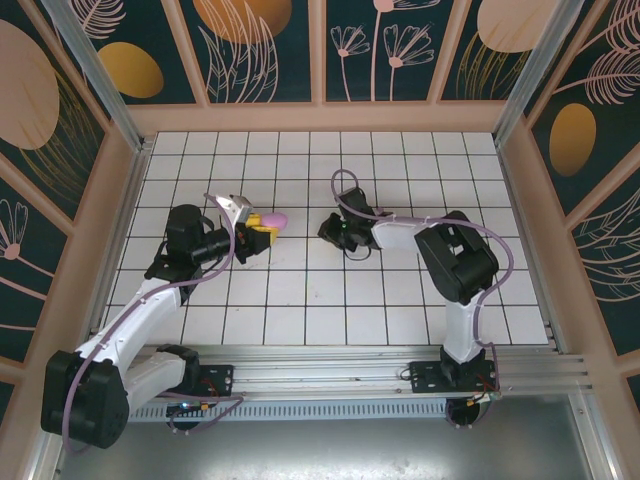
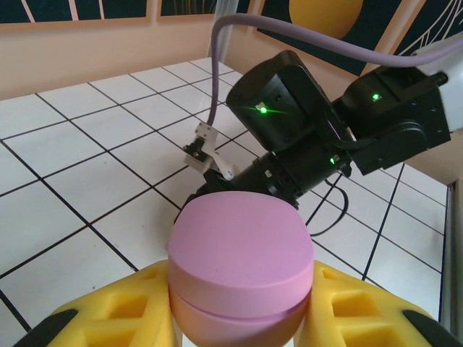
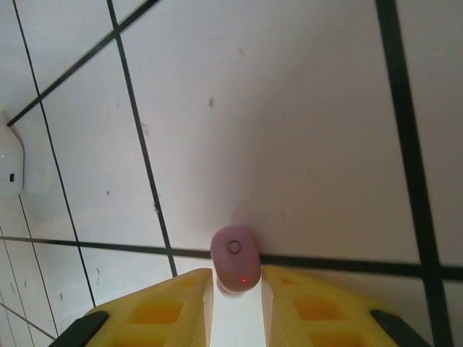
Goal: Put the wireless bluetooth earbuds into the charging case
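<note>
My left gripper (image 2: 241,307) is shut on a rounded pink charging case (image 2: 241,253); its lid is closed and the yellow fingers (image 2: 123,311) press both sides. From above, the case (image 1: 273,219) is held over the tiles left of centre by the left gripper (image 1: 262,230). My right gripper (image 3: 236,278) points down at the floor, its yellow fingertips (image 3: 189,289) closed against the sides of a small pink earbud (image 3: 234,256) with a red light, lying on a black tile line. In the top view the right gripper (image 1: 335,232) is low near the centre.
A white rounded object (image 3: 9,163) lies at the left edge of the right wrist view. The right arm's black wrist (image 2: 304,137) and purple cable (image 2: 217,87) stand just beyond the held case. Peach walls (image 1: 320,118) ring the tiled floor (image 1: 330,310).
</note>
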Controlling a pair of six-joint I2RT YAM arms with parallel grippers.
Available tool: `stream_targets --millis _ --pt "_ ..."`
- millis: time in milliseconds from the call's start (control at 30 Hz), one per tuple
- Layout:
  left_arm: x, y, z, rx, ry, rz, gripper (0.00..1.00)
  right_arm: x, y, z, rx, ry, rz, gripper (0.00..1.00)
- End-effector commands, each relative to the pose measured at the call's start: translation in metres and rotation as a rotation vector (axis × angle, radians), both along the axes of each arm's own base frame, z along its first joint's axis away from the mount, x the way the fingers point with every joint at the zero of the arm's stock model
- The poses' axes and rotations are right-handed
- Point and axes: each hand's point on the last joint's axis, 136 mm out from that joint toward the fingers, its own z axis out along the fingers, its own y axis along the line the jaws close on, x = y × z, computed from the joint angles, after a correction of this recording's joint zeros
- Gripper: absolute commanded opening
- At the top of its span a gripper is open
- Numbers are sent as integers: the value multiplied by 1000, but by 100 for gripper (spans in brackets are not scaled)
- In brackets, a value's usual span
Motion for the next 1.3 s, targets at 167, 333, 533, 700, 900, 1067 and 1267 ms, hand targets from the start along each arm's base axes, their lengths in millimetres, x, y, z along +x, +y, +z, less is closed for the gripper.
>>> stream_targets --millis 167,333,533,700,900,1067,1267 --pt "2 -1 5 8 -29 -9 0 10 0 -7 -66 4 31 24" --pt "1 -2 6 8 -31 -11 0 7 1 -13 -120 27 76 23" --pt "1 -1 7 9 -35 -7 0 3 -5 -2 -215 20 143 24" --pt "1 -1 9 8 -40 -5 0 4 -10 10 -188 32 166 36" --pt "0 0 9 7 -37 -4 0 16 -14 22 -210 -9 224 38" --pt "-1 0 10 6 -39 -2 0 20 -16 16 -225 6 265 37" --pt "-1 1 10 7 -38 4 0 19 -9 9 -215 20 297 36"
